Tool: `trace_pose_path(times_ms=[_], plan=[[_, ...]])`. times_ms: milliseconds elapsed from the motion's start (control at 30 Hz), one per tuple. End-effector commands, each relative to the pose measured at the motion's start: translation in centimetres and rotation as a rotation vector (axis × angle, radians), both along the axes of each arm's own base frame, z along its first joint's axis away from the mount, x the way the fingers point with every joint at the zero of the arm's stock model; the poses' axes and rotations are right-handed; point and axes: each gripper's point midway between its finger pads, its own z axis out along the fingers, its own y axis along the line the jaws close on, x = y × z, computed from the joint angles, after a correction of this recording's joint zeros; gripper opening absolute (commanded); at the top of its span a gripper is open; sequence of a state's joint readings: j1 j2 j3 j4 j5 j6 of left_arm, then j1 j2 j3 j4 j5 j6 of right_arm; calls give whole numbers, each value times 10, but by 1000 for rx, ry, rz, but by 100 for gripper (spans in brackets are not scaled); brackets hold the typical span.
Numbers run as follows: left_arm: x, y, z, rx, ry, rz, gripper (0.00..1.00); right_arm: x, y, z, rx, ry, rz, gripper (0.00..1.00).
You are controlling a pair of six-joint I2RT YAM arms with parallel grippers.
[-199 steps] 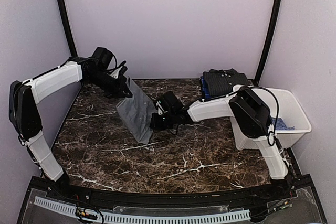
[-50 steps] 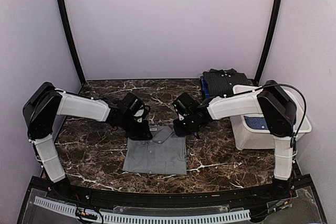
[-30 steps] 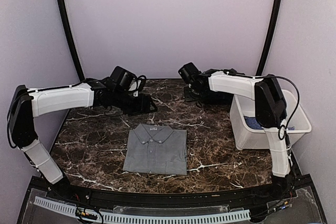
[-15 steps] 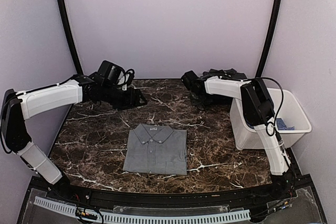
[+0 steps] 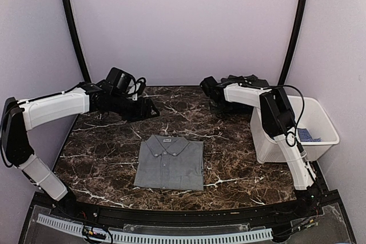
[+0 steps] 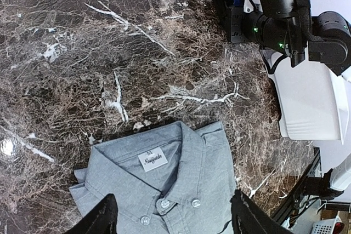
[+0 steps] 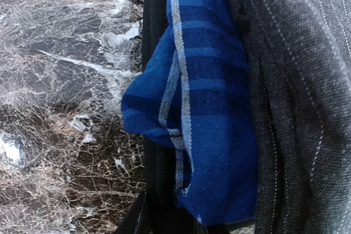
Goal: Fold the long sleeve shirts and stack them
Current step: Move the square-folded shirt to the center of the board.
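Note:
One of the long sleeve shirts, plain grey point(image 5: 170, 163), lies folded flat at the table's middle front, collar and white buttons up point(image 6: 164, 184). My left gripper point(image 5: 150, 108) hovers over the back left, apart from it, open with nothing between its fingers point(image 6: 101, 220). A stack of folded shirts point(image 5: 245, 87) sits at the back right: a dark striped one point(image 7: 296, 80) over a blue plaid one point(image 7: 214, 130). My right gripper point(image 5: 213, 100) is pressed against the stack's left edge. Its fingers barely show in the right wrist view.
A white plastic tub point(image 5: 320, 119) stands at the right edge with a blue dotted cloth point(image 5: 309, 135) inside. The right arm point(image 6: 279, 15) reaches across the tub's back corner. Grey walls and black posts close in the brown marble table point(image 5: 103, 158).
The grey shirt, held up earlier, now lies folded on the table. Both arms have left it: the left drew back left, the right swung to the stack's edge.

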State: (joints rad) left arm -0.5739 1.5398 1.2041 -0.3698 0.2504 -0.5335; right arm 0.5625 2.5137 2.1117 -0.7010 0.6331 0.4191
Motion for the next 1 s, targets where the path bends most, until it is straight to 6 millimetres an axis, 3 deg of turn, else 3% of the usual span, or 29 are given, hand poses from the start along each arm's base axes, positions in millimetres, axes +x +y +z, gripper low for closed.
trace_pose_path(times_ms=[0,167,267,400,600,767,967], plan=[[-10,9,4,3,0,-9,69,2,-3,-5,-4,9,-5,25],[-12,11,2,0,6,-5,69,-1,-1,-19,5,39,1,20],[-14,12,1,-1,6,-2,69,-6,0,-24,24,57,0,11],[-15,14,-2,0,11,0,69,-10,4,-21,71,57,7,0],[-16,15,-2,-3,11,4,69,-12,12,-7,115,53,35,0],[-15,16,-6,-4,17,7,69,-19,43,15,193,38,103,0],[-16,17,-10,-8,26,15,69,-38,104,30,345,52,207,0]])
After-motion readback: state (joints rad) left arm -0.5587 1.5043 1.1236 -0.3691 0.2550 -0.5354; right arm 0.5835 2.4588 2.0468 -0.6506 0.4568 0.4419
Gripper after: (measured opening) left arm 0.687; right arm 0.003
